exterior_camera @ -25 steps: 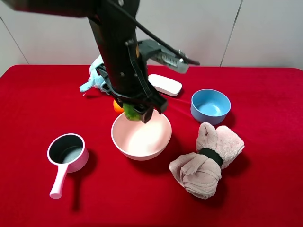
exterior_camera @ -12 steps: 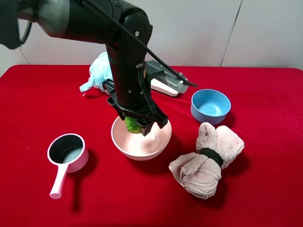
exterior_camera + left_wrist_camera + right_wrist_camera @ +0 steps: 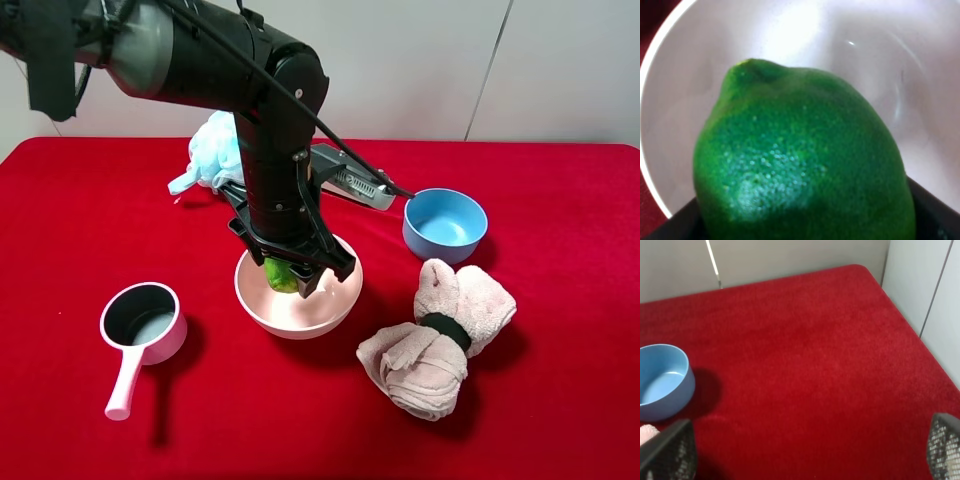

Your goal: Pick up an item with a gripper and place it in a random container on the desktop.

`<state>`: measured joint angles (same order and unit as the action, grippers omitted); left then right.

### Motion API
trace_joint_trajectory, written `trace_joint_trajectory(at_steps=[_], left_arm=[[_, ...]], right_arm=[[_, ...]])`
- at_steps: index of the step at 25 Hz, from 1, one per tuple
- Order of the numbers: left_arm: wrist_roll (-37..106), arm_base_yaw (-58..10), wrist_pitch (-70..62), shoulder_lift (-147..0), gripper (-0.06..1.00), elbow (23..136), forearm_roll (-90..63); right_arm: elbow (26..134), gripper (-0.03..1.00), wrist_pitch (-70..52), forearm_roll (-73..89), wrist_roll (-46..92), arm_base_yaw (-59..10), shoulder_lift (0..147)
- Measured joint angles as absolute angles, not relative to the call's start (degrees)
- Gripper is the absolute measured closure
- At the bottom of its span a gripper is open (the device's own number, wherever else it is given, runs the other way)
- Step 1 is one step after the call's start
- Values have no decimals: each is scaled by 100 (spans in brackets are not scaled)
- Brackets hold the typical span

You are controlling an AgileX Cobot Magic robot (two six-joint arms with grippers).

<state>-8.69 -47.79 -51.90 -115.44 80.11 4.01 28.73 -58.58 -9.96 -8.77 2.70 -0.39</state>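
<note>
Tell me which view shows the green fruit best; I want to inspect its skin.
The left wrist view: the green fruit fills the frame, bumps sharp, above the pink bowl. Exterior high shows only a sliver of it in the left gripper. Right wrist misses it.

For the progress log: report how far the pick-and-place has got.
Done: the green fruit is off the red cloth, clamped in the left gripper. In hand: it hangs inside the pink bowl, contact with the bottom unclear. To do: open the jaws, release and withdraw.
</note>
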Motion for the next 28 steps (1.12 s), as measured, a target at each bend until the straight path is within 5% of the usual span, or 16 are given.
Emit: trace_joint_trajectory(at_steps=[4,12,28], left_arm=[[-869,-4779,-5129,-11544,30,8011,401],[-869,-4779,-5048,-11544,1,8011,401],[-869,-4779,-5388,-10933,-2,8011,401]], right_arm=[[2873,27,-5858,-996,-877,270,-39],[2873,27,-5858,-996,-877,270,-39],[2873,27,-5858,-996,-877,270,-39]])
